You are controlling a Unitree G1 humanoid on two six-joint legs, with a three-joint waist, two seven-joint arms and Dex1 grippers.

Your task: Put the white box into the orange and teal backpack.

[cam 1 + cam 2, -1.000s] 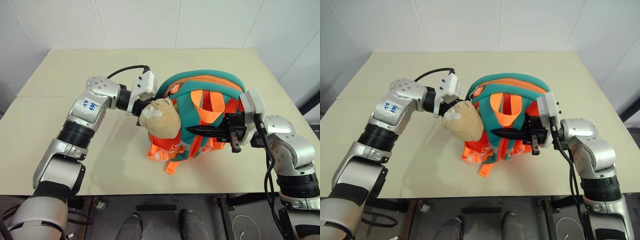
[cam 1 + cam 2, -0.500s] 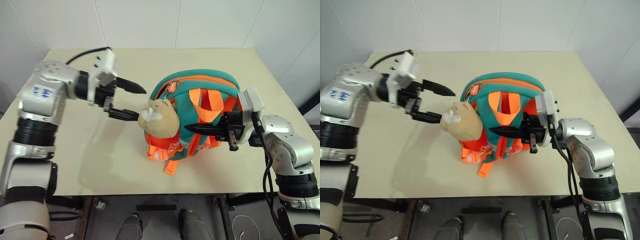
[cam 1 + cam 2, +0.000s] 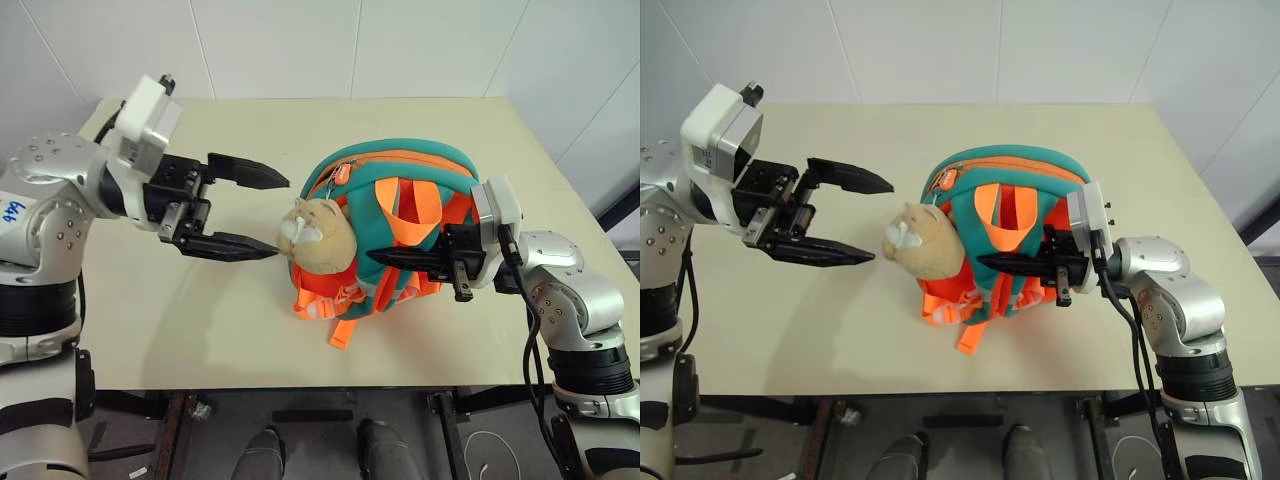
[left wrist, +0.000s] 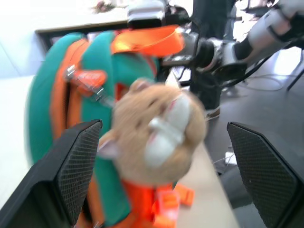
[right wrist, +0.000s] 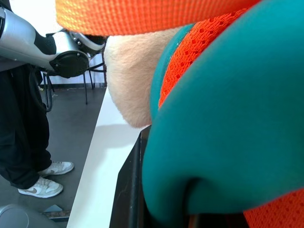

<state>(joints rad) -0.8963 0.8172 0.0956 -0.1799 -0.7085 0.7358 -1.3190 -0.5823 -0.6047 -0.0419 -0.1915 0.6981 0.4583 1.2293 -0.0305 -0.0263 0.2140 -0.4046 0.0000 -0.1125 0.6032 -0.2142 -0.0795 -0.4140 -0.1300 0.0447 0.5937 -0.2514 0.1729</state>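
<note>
On the table [image 3: 150,310], the orange and teal backpack [image 3: 385,230] stands pinched in the closed right gripper [image 3: 385,258], the left gripper [image 3: 262,212] gapes empty beside it, and the white box seems already packed, though I cannot confirm that.

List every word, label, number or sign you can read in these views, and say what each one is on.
Blue handwritten marks on the left arm, at the picture's edge: cut off, not readable.
Orange and teal backpack, its beige plush toy and the table: no text visible.
Nothing else readable anywhere.
</note>
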